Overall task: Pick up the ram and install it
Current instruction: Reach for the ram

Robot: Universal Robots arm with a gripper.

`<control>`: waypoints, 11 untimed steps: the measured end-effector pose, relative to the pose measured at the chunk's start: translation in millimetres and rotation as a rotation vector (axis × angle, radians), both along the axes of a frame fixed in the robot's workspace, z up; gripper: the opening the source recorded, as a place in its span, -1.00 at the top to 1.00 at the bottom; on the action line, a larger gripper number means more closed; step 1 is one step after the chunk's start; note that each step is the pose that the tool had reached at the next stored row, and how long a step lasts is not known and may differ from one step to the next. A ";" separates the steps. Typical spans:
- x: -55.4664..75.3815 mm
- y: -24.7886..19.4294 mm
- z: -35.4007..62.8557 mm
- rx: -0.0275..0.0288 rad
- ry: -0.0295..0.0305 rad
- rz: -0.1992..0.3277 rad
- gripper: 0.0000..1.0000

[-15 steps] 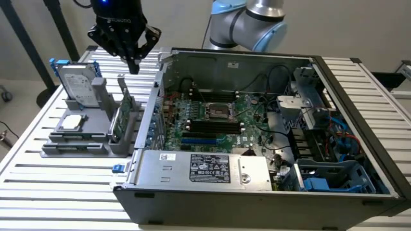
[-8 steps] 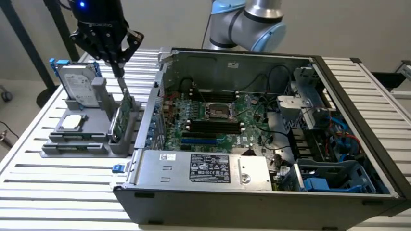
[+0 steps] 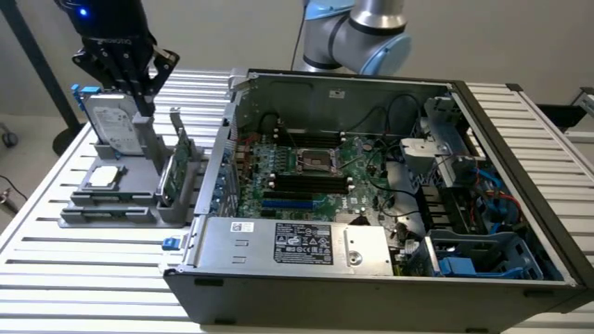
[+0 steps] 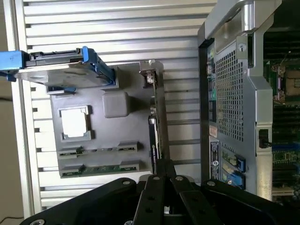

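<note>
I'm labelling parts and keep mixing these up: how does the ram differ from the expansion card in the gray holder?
The ram is a long, narrow green strip set low in the gray holder; the expansion card stands much taller above it. The expansion card has a metal bracket at one end; the ram shows none. Both are green circuit boards slotted into that same holder.

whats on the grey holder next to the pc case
A blue-framed hard drive on edge, a square chip lying flat, an upright expansion card, and the ram set in a groove. The card's and ram's lower edges are hidden inside the holder.
</note>
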State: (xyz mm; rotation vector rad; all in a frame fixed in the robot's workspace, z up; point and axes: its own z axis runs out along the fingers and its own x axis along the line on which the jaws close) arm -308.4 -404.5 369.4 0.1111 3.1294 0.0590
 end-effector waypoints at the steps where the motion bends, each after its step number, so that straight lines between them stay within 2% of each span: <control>1: -4.5 -0.1 -0.7 -0.0013 0.0002 0.000 0.79; 6: -27.1 -0.6 -4.8 -0.0077 0.0008 0.000 0.79; 11: -49.9 -0.9 -8.5 -0.0166 0.0013 0.000 0.79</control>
